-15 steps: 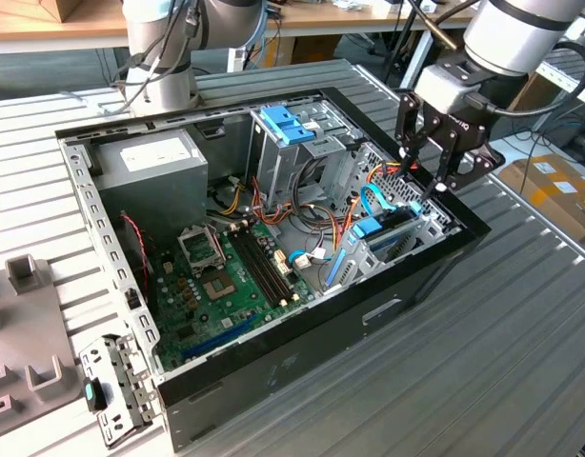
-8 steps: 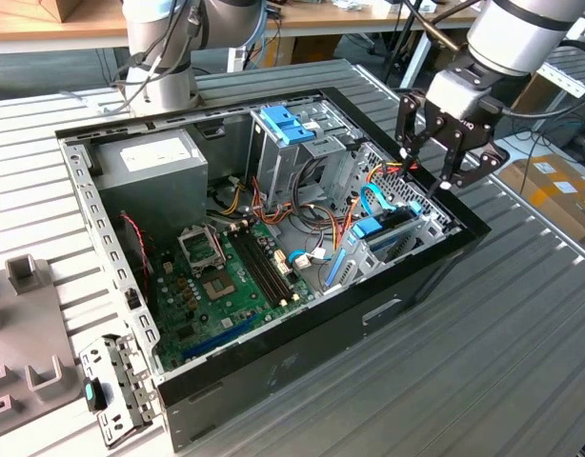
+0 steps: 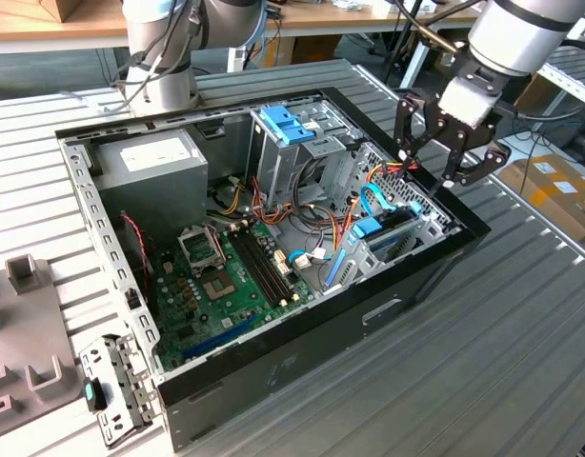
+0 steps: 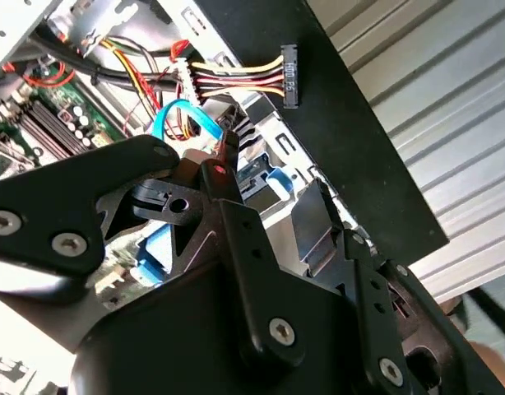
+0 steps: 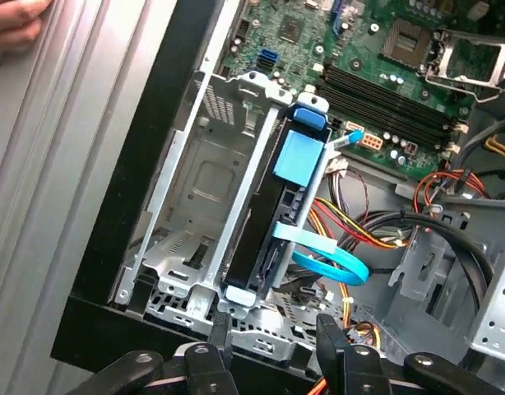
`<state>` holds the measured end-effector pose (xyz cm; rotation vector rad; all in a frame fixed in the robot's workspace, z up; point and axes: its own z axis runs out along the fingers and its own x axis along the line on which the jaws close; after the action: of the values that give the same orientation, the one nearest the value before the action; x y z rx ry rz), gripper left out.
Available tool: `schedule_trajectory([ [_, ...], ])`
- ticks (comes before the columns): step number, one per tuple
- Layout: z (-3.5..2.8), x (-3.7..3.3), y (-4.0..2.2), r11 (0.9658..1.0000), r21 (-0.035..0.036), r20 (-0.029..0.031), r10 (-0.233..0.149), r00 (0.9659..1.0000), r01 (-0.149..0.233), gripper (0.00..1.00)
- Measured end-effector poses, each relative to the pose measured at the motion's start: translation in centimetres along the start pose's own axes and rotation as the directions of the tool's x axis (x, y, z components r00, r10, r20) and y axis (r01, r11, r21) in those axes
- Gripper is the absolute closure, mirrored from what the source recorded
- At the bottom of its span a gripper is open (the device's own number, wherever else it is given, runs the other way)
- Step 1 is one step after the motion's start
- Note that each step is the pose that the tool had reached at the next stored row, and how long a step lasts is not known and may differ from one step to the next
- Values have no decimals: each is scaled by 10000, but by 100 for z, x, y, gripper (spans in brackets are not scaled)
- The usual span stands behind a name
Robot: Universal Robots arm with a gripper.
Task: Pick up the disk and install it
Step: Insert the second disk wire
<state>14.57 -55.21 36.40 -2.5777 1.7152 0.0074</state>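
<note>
Though the gripper (image 3: pixel 428 169) hangs spread and empty over the case's (image 3: pixel 302 367) corner at the exterior view's right, the disk (image 3: pixel 388 231) is not in it: the disk stands on edge in the bay (image 5: pixel 195 189) right below. In the first wrist view the disk (image 5: pixel 277 206) shows as a dark narrow slab with blue carrier ends. Its long axis runs from the case wall under the gripper (image 5: pixel 273 329) away toward the board (image 5: pixel 384 74). The two fingertips sit either side of the slab's near end, so the open jaws seem to span its thin dimension, not its length. The gripper is above and apart, touching nothing. A looped blue cable (image 5: pixel 335 265) lies just beside the disk on the board side, close to one finger's path down
</note>
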Motion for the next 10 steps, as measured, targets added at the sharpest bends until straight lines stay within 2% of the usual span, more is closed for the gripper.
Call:
schedule_trajectory([
  [2,2,6,-13,9984,-16,20,-568,9984,568,47],
  [5,4,15,-36,9910,-35,50,-1341,9910,1341,47],
  [7,6,19,-44,9868,-42,61,-1622,9867,1622,47],
  [9,8,24,-56,9776,-53,81,-2102,9776,2102,47],
  [10,9,27,-63,9714,-58,92,-2374,9714,2374,47],
])
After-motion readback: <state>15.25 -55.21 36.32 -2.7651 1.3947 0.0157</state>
